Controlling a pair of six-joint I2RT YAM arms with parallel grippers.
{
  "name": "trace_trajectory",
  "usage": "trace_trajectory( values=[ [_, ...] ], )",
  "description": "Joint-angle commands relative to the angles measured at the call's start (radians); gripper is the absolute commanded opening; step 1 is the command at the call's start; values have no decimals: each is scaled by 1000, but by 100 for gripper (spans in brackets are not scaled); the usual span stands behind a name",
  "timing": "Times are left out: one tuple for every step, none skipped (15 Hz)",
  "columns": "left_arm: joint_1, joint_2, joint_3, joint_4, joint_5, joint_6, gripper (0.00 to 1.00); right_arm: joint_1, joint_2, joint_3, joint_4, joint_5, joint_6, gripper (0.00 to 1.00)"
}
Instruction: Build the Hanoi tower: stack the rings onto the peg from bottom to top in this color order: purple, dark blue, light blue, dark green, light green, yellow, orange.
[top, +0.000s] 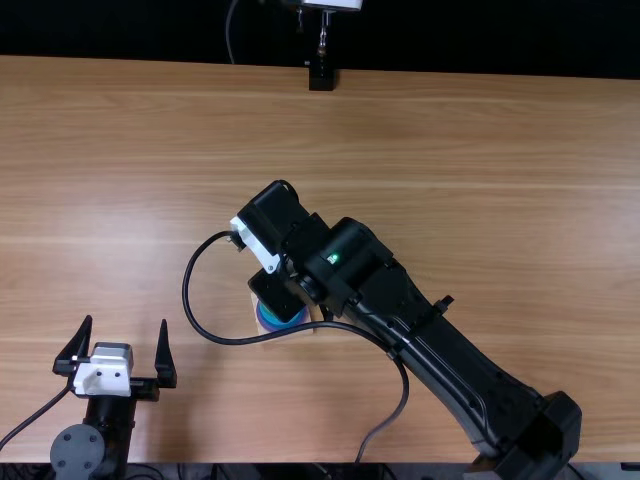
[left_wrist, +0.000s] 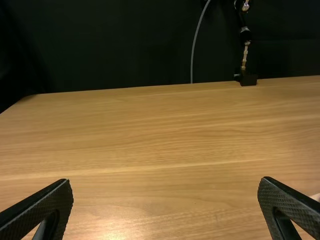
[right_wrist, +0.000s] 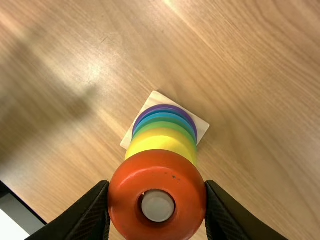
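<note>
A robotics lab, by the look of it: black robot arms (top: 430, 345), cables (top: 188, 295), wooden worktop (top: 480, 180), black backdrop (top: 500, 35).

You have the orange ring (right_wrist: 157, 164) between your right arm's fingers (right_wrist: 231, 217), one on each side, both touching it. The pale round end of the peg (right_wrist: 158, 206) shows inside its hole; you can't tell how far down the ring sits. Beyond it you see part of the yellow ring (right_wrist: 162, 142), then curved bands of green (right_wrist: 165, 125) and blue (right_wrist: 163, 115), with the purple ring (right_wrist: 164, 106) outermost over the square wooden base (right_wrist: 202, 128). That base lies on the wood-grained surface (right_wrist: 255, 105), where a soft shadow falls to one side.
</note>
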Motion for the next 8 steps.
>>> trace_trajectory(
  values=[
    [5,-12,-14,-52,-2,9,100,-2,1,4,3,-6,8,64],
    [5,-12,-14,-52,-2,9,100,0,1,2,1,-2,6,100],
    [5,-12,-14,-52,-2,9,100,0,-1,4,4,4,4,100],
    [5,-12,-14,-52,-2,9,100,-2,-2,16,6,0,8,100],
    [5,-12,-14,-52,-2,9,100,-5,-5,28,8,-2,8,100],
    [5,-12,-14,-52,-2,9,100,-13,-9,47,17,-2,8,100],
    [5,-12,-14,-52,-2,9,100,-37,-13,50,28,-2,8,100],
    [5,-12,-14,-52,-2,9,100,-71,-42,51,39,-2,8,100]
  ],
)
